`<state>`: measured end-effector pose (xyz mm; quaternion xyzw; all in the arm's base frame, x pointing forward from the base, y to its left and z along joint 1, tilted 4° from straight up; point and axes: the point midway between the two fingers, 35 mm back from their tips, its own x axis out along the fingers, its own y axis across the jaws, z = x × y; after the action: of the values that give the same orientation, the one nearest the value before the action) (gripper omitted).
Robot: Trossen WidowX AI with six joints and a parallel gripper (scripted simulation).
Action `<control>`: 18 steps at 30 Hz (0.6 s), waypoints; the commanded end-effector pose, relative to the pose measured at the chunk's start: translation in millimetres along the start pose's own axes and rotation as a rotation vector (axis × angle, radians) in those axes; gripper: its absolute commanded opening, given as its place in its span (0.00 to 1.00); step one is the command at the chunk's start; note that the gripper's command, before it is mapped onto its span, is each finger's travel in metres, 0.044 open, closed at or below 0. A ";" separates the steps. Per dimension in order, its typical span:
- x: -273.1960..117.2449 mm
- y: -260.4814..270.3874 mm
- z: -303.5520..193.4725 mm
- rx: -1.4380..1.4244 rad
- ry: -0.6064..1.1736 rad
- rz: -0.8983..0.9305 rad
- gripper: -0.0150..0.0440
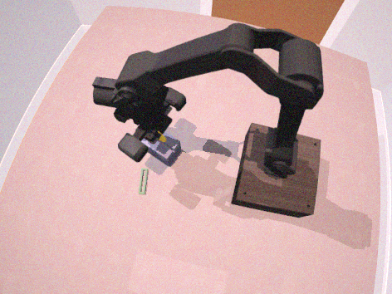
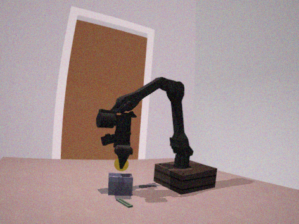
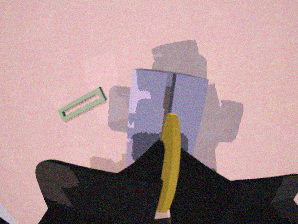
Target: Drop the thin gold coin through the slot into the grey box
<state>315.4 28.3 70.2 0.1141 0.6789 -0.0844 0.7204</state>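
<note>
My gripper (image 2: 121, 166) (image 3: 163, 147) is shut on the gold coin (image 1: 163, 137) (image 2: 116, 165) (image 3: 172, 165), which stands on edge between the fingertips. The closed grey box (image 1: 167, 157) (image 2: 120, 186) (image 3: 193, 110) is below, with a small gap under the coin in the exterior view. In the wrist view the dark slot (image 3: 174, 86) runs away from the coin's far end, roughly in line with it. The coin and fingers hide the slot's near part. The green holder (image 1: 142, 193) (image 2: 124, 202) (image 3: 86, 108) is empty, beside the box.
The arm stands on a dark wooden base block (image 1: 276, 195) (image 2: 196, 181), to the right of the box in the top and exterior views. Shadows of the arm and gripper fall over the box lid and the pink table top (image 1: 83, 216) around it.
</note>
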 end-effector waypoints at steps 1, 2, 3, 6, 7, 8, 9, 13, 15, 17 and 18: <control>-0.2 1.0 0.8 0.001 -0.002 0.000 0.25; -0.2 1.0 0.8 0.001 -0.002 0.000 0.25; -0.2 1.0 0.8 0.001 -0.002 0.000 0.25; -0.2 1.0 0.8 0.001 -0.002 0.000 0.25; -0.4 0.9 0.8 0.001 -0.002 0.000 0.25; -0.6 0.7 0.9 0.001 -0.002 0.000 0.25; -1.1 0.3 0.9 0.001 -0.002 0.000 0.25; -2.9 -1.4 1.2 -0.002 -0.002 -0.001 0.25; -3.5 -2.1 1.4 -0.006 -0.002 -0.001 0.25; -3.8 -2.3 1.7 -0.009 -0.002 -0.001 0.25; -3.9 -2.3 1.7 -0.010 -0.002 -0.001 0.25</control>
<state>315.2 26.0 71.4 0.1128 0.6805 -0.0843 0.7191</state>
